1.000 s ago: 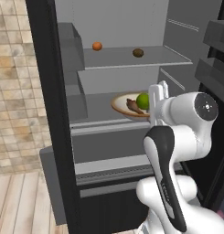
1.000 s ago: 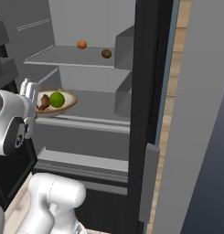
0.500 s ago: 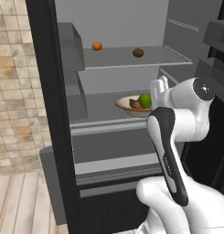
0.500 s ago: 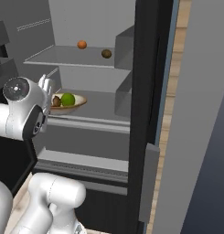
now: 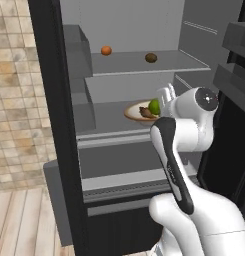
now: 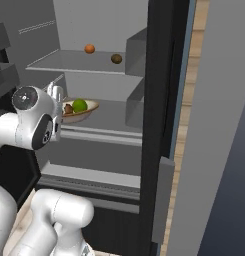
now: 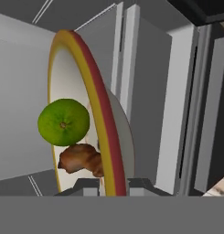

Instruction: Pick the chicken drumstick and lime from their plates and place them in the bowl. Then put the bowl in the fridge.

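Note:
The tan bowl [image 5: 135, 109] is inside the open fridge [image 5: 53, 105], at the level of the middle shelf. I cannot tell whether it rests on the shelf. In it lie the green lime [image 5: 154, 106] and the brown chicken drumstick [image 5: 145, 113]. My gripper [image 5: 166, 96] is shut on the bowl's right rim. In the hand view the bowl's rim [image 7: 96, 98] stands on edge between my gripper [image 7: 111, 183] fingertips, with the lime [image 7: 63, 122] above the drumstick [image 7: 81, 160]. From the right base view the bowl [image 6: 89, 111], lime [image 6: 80, 105] and drumstick [image 6: 68, 108] sit just right of my gripper [image 6: 58, 94]. The plates are out of view.
An orange ball [image 5: 106, 50] and a dark brown ball [image 5: 151, 57] lie on the upper shelf [image 5: 144, 65]. A grey box-like bin [image 5: 76, 90] lines the fridge's left wall. Door bins [image 5: 234, 47] stand at the right. A drawer front [image 5: 124, 160] runs below the middle shelf.
The hand has carried the bowl a little deeper into the fridge, and the wrist has turned. The grip on the rim has not changed.

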Tool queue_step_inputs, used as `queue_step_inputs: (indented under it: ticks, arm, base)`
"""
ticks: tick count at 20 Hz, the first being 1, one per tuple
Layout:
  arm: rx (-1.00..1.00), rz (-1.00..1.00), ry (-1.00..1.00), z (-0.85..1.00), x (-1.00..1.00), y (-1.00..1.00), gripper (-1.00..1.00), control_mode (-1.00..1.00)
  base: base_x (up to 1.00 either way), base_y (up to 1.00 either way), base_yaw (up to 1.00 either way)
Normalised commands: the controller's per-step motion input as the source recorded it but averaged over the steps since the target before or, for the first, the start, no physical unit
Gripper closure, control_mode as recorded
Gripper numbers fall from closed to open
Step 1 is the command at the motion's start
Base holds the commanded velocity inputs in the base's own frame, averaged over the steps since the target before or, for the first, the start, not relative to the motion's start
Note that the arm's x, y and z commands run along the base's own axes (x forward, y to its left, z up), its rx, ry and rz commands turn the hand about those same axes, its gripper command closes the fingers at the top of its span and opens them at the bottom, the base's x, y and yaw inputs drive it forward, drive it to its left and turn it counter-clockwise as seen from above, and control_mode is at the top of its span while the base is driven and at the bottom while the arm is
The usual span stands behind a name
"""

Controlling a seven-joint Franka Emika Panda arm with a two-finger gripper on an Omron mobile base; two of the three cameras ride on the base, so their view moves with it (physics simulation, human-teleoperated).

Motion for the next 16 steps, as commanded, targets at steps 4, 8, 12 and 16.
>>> queue_step_inputs:
  ticks: [4, 8, 12, 16]
  arm:
    - [0.0, 0.0, 0.0, -0.28, 0.3, 0.0, 1.0, -1.0]
    - [0.0, 0.01, 0.0, -0.2, 0.38, -0.01, 1.0, -1.0]
    - [0.03, 0.0, 0.02, -0.16, 0.41, -0.05, 1.0, -1.0]
    - [0.05, 0.0, 0.04, -0.2, 0.48, -0.03, 1.0, -1.0]
  base:
    - [0.0, 0.0, 0.0]
    - [0.0, 0.0, 0.0]
    - [0.0, 0.0, 0.0]
    - [0.0, 0.0, 0.0]
